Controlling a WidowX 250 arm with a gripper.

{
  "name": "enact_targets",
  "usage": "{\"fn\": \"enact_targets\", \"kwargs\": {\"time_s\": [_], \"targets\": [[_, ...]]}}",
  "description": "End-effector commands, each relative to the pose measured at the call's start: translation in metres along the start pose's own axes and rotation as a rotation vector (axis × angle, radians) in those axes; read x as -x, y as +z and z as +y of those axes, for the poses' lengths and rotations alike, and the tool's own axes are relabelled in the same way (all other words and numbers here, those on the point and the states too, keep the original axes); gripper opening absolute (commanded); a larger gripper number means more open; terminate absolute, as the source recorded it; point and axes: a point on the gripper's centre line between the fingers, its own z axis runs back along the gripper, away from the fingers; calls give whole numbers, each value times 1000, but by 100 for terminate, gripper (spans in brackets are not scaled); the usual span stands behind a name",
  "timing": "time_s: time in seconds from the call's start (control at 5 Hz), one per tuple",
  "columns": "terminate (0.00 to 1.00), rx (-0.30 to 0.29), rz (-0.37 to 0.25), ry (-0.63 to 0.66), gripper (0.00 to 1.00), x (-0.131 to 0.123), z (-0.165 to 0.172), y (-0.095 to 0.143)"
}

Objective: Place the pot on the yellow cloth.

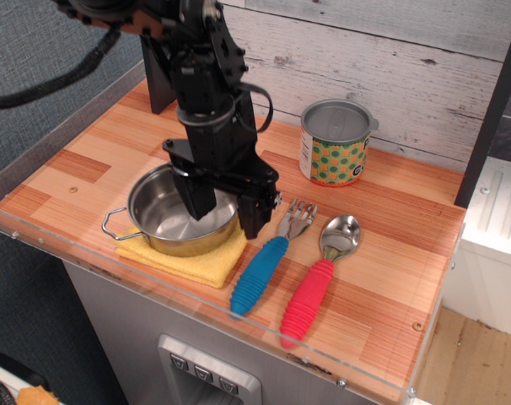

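Observation:
The shiny steel pot (165, 221) sits upright on the folded yellow cloth (203, 262) near the table's front left; one wire handle sticks out to the left. My black gripper (227, 211) hangs over the pot's right rim with its jaws spread apart. One finger (200, 199) is over the inside of the pot and the other finger (251, 215) is outside it, above the cloth's right edge. The gripper holds nothing.
A green-and-orange patterned can (334, 143) with a grey lid stands at the back right. A blue-handled fork (265, 268) and a red-handled spoon (316, 283) lie right of the cloth. A clear plastic rim (196, 314) edges the table front.

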Motion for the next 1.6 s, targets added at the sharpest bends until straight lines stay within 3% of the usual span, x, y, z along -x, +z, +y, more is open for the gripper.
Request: {"fn": "enact_targets", "kwargs": {"time_s": [0.0, 0.4, 0.6, 1.0, 1.4], "targets": [[0, -25, -76, -56, 100, -21, -5, 42], [0, -44, -79, -133, 100, -37, -7, 64], [0, -35, -101, -88, 100, -41, -5, 74], [0, -20, -129, 97, 100, -55, -9, 78], [0, -62, -186, 268, 100, -68, 8, 83]]}}
